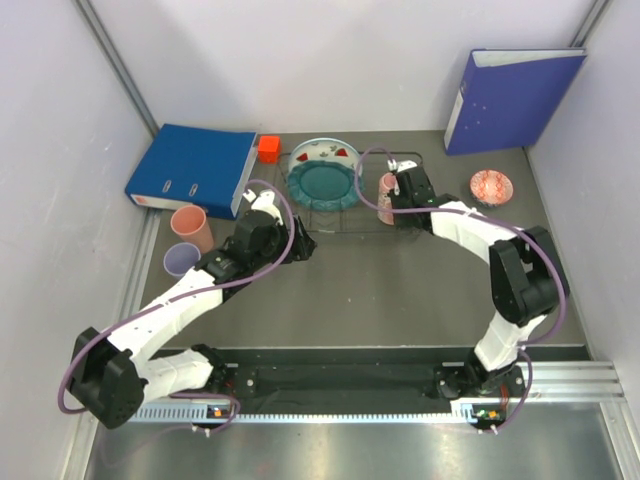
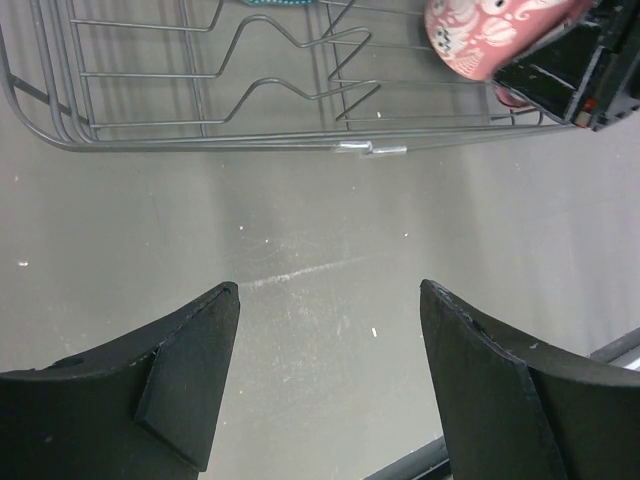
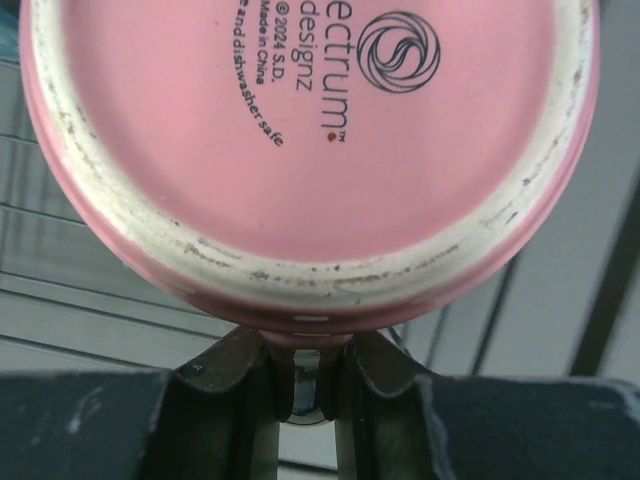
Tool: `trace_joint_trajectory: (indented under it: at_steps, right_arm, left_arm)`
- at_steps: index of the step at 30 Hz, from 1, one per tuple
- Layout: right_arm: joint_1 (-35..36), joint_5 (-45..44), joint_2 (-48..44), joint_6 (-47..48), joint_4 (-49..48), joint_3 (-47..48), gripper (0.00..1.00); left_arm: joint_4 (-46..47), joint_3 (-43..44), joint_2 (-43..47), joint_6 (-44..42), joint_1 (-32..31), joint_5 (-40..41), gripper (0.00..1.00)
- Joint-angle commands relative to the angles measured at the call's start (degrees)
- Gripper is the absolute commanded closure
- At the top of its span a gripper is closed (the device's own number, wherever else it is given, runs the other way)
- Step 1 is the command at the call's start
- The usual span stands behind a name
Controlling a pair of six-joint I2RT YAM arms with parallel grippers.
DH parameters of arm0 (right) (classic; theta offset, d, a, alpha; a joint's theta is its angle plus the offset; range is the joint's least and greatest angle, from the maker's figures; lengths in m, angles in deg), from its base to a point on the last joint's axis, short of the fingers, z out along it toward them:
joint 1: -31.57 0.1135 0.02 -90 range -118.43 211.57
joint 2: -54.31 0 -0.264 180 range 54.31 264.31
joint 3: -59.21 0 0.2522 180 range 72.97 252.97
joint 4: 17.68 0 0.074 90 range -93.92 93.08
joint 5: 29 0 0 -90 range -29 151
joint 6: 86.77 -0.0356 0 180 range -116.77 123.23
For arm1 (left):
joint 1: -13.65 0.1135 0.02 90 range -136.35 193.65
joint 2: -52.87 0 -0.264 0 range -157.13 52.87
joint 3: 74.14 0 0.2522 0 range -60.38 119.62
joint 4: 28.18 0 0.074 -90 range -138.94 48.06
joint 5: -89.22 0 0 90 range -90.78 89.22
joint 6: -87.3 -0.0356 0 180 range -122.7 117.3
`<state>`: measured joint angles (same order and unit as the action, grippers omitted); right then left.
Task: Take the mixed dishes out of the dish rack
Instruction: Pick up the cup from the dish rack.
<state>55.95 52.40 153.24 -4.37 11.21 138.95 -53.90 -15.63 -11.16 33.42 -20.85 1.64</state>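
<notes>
The dark wire dish rack [image 1: 346, 216] stands at the back middle of the table. In it a teal scalloped plate [image 1: 320, 183] leans in front of a white plate with red marks [image 1: 326, 153]. My right gripper [image 1: 392, 190] is at the rack's right end, shut on the handle of a pink patterned cup [image 1: 386, 197]. The right wrist view fills with that cup's pink base [image 3: 310, 130], the handle pinched in the right gripper [image 3: 308, 345]. My left gripper [image 1: 300, 243] hovers open and holding nothing over bare table just in front of the rack [image 2: 200, 135]; past the left gripper [image 2: 330, 290] the held cup [image 2: 480, 35] shows.
A salmon cup [image 1: 190, 228] and a lavender cup [image 1: 181, 260] stand on the table at the left. A small pink patterned bowl [image 1: 492, 185] sits right of the rack. A blue binder [image 1: 195, 168] lies at back left beside a red cube [image 1: 268, 149]; another binder [image 1: 510, 98] leans at back right.
</notes>
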Motion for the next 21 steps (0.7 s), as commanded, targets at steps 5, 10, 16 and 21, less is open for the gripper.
trace_joint_trajectory:
  at_steps: [5,10,16,21]
  right_arm:
    - [0.8,-5.2,-9.6,0.2,1.4,2.9,1.0]
    - [0.9,-5.1,-10.8,0.4,2.4,4.2,1.0]
    - [1.1,-4.2,-13.9,0.0,2.4,5.4,1.0]
    - [1.5,-1.0,-19.1,-2.0,1.7,8.4,1.0]
  left_arm:
    - [3.0,0.1,-0.4,0.3,-0.2,0.9,0.23]
    - [3.1,0.1,-0.5,0.4,-0.2,1.0,0.23]
    - [3.0,-0.1,-0.2,0.4,-0.2,1.5,0.23]
    - [3.2,0.2,0.3,0.9,-0.2,2.2,0.23]
